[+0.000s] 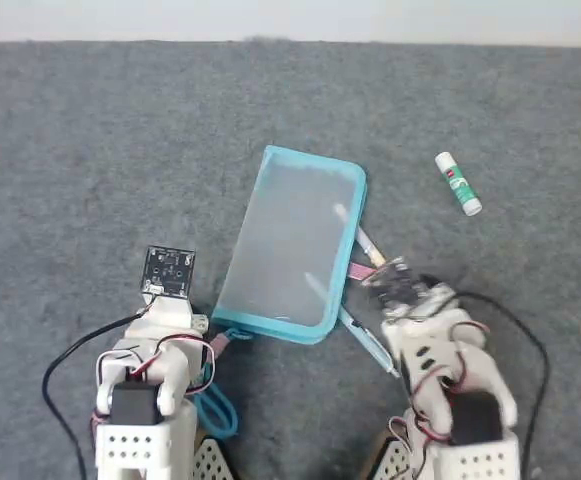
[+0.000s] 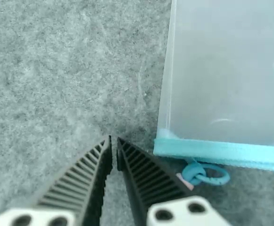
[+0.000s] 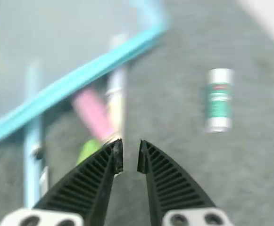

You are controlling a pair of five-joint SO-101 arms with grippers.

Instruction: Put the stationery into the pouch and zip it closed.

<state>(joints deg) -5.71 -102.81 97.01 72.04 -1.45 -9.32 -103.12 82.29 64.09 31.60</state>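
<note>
Hovering my left pincer (image 2: 114, 141) over the grey felt table cover (image 1: 90, 150), just off one corner of the flat translucent pouch with teal trim (image 1: 290, 245), the left corner on the side toward my arm bases. The tips are all but touching, with only a thin slit between them and nothing gripped. A knotted teal cord loop (image 2: 205, 173) hangs off that same pouch corner, just beside my left pincer.

The pouch lies flat and skewed, ahead of and between my two arms. My right pincer (image 3: 129, 147) sits at the pouch's right long edge, toward its arm-side end. Its tips are parted a little, with bare felt in the gap and nothing held.

Stationery sticks out along that right edge:
- a light blue pen (image 1: 370, 342), closest to the pouch's arm-side corner and crossing the trim
- a pink stick-shaped item (image 3: 93, 115)
- a cream pen (image 3: 116, 101), ending just beside my right pincer's tip
- a small green thing (image 3: 87, 150) next to the pink one; I can't tell what it is

A white glue stick with green label (image 1: 458, 183) lies on the felt, well to the right of the pouch's far corner, touching nothing.
</note>
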